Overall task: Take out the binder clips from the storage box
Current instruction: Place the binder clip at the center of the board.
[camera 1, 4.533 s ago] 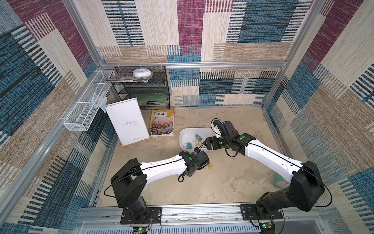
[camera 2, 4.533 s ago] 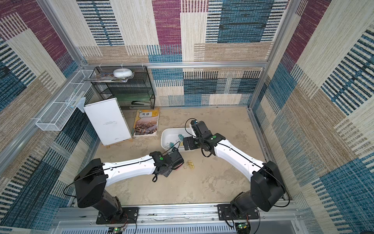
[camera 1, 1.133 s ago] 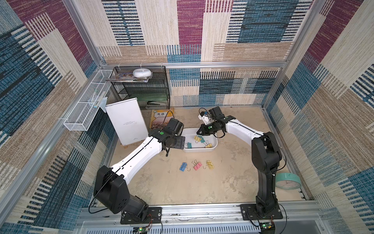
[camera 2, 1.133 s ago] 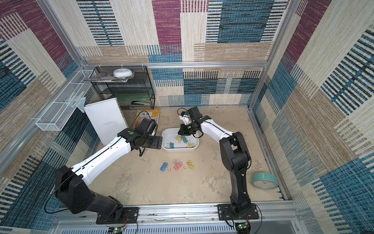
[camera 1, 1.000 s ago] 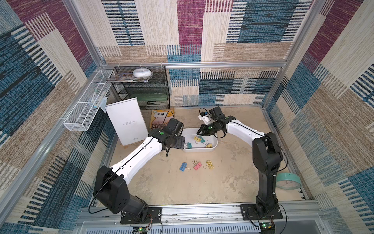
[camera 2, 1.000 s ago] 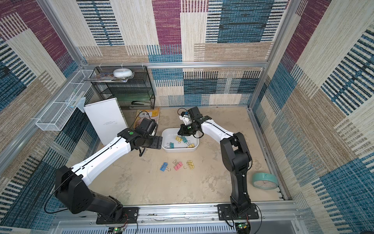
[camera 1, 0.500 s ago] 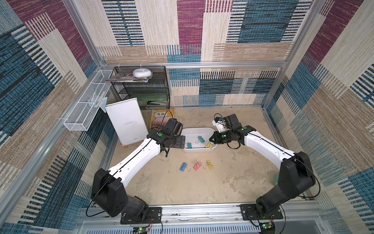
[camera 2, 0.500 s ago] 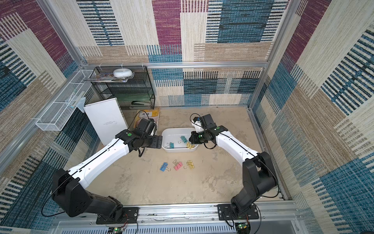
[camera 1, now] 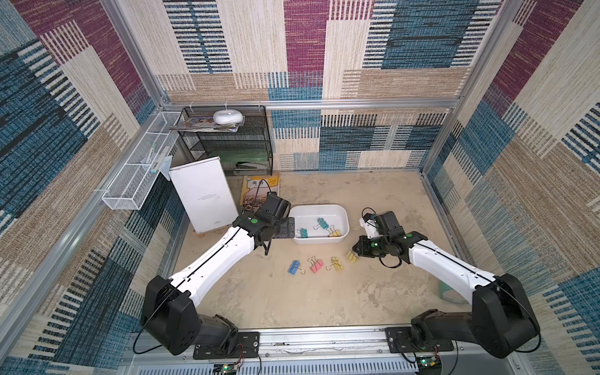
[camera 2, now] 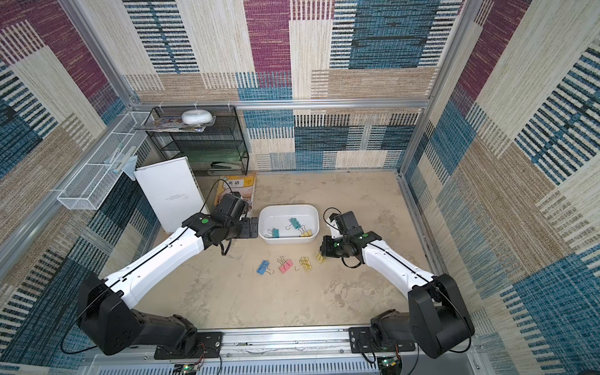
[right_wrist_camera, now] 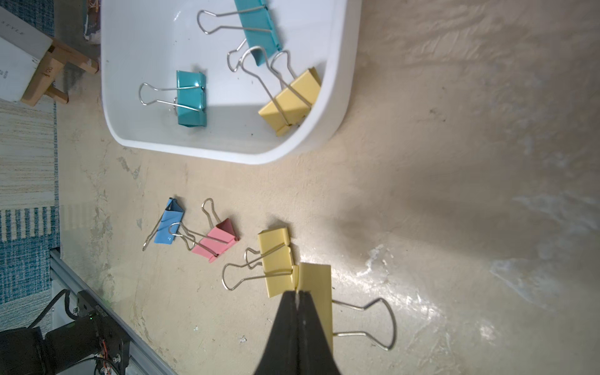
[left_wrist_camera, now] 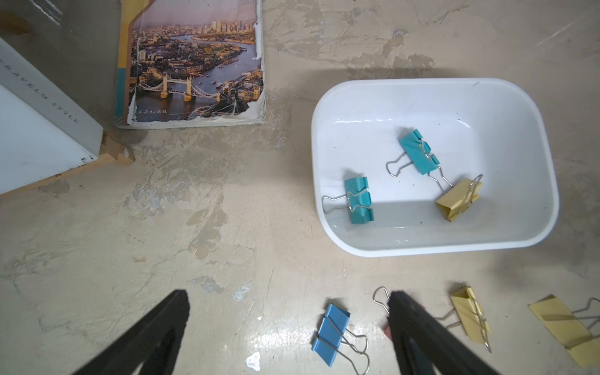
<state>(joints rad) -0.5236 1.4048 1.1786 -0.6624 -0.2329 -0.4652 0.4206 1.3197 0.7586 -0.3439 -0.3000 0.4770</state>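
Note:
The white storage box (camera 1: pixel 318 206) (camera 2: pixel 289 206) sits mid-floor and holds three binder clips: two teal (camera 1: pixel 303 232) (camera 1: pixel 322 222) and one yellow (camera 1: pixel 334 232). In front of it on the floor lie a blue clip (camera 1: pixel 294 267), a pink one (camera 1: pixel 316 265) and a yellow one (camera 1: pixel 336 263). My right gripper (right_wrist_camera: pixel 297 293) (camera 1: pixel 355 255) is shut on another yellow clip (right_wrist_camera: pixel 316 285), low beside that row's right end. My left gripper (left_wrist_camera: pixel 289 311) (camera 1: pixel 291 228) is wide open and empty at the box's left end.
A book (camera 1: pixel 259 191) lies behind the box, beside a white board on a wooden easel (camera 1: pixel 203 191). A black mesh rack (camera 1: pixel 227 139) and a white wire basket (camera 1: pixel 136 175) stand at the back left. A teal tape roll (camera 1: pixel 449 293) shows behind my right arm.
My right gripper swung from over the box to the floor in front of it, bringing a yellow clip along. My left gripper opened wide and moved to the box's left end.

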